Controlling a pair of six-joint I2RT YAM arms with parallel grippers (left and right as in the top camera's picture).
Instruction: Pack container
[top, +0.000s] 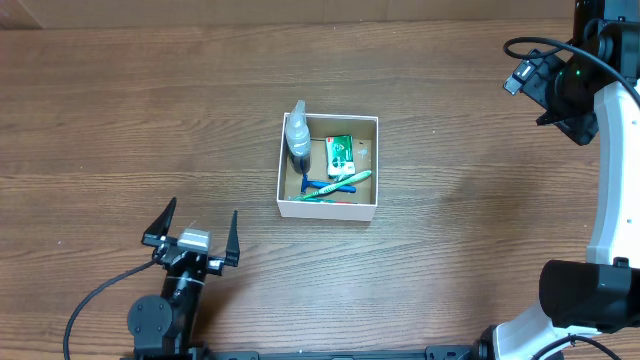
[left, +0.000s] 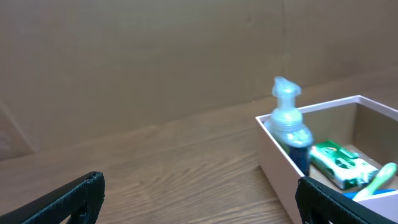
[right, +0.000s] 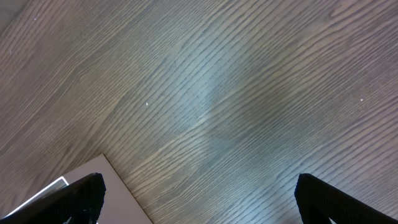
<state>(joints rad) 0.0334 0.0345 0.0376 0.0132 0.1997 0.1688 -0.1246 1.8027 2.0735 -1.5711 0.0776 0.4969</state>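
Note:
The container (top: 327, 209), a shallow white box, sits at the table's middle. Inside are a clear pump bottle (top: 297, 135) with dark liquid, a green packet (top: 341, 155), a green toothbrush (top: 347, 182) and a blue razor (top: 316, 186). My left gripper (top: 196, 228) is open and empty, raised at the front left, apart from the box. In the left wrist view the box (left: 277, 158) is to the right of the open jaws (left: 199, 185), with the bottle (left: 290, 127) and packet (left: 342, 163) showing. My right gripper (top: 548, 85) is raised at the far right, and its jaws (right: 199, 186) are open and empty over bare wood.
The wooden table (top: 150, 120) spreads all around the box. A white corner (right: 93, 186) shows at the lower left of the right wrist view. The right arm's white links (top: 610, 190) run down the right edge.

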